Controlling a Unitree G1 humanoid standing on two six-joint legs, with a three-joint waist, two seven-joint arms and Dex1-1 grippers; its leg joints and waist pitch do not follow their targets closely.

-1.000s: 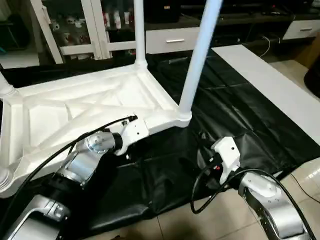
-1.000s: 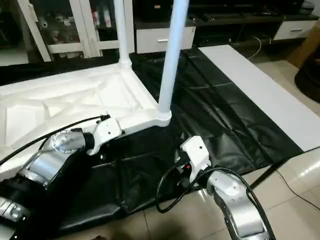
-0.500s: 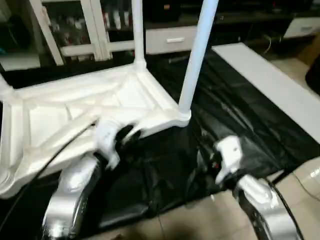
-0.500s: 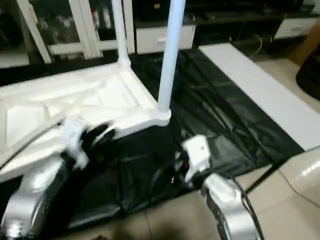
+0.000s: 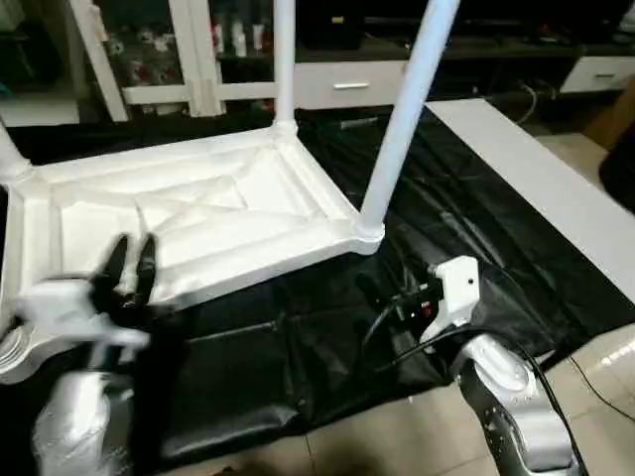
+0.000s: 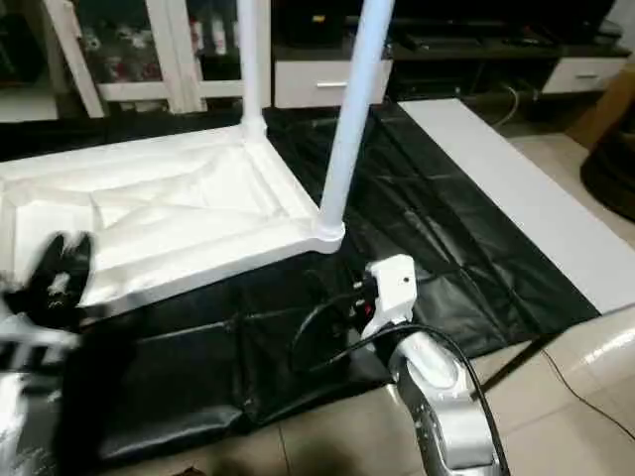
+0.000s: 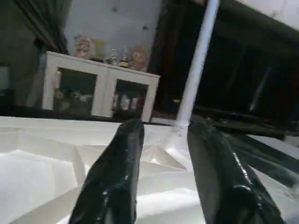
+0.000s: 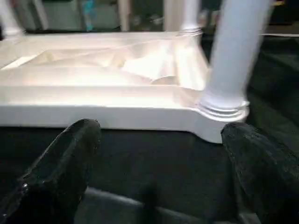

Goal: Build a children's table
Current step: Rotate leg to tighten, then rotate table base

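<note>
The children's table lies upside down on a black sheet, its white ribbed tabletop (image 5: pixel 198 223) facing up. One tube leg (image 5: pixel 402 129) stands in the near right corner socket. Another leg (image 5: pixel 284 59) stands in the far right corner, and a third leg (image 5: pixel 10 159) rises at the far left. My left gripper (image 5: pixel 135 243) is raised over the tabletop's near left edge, fingers pointing forward, open, with nothing between them (image 7: pixel 166 128). My right gripper (image 8: pixel 161 135) is open wide and low over the sheet, just in front of the near right leg (image 8: pixel 233 51), touching nothing.
A flat white board (image 5: pixel 536 178) lies along the right side of the black sheet (image 5: pixel 466 208). White glass-door cabinets (image 5: pixel 149 50) and a drawer unit (image 5: pixel 347 84) stand behind. Tiled floor (image 5: pixel 367 441) shows in front.
My left arm has drawn back from the middle of the tabletop's near edge to its left end and turned its fingers forward, and they have spread a little. The right arm has barely moved.
</note>
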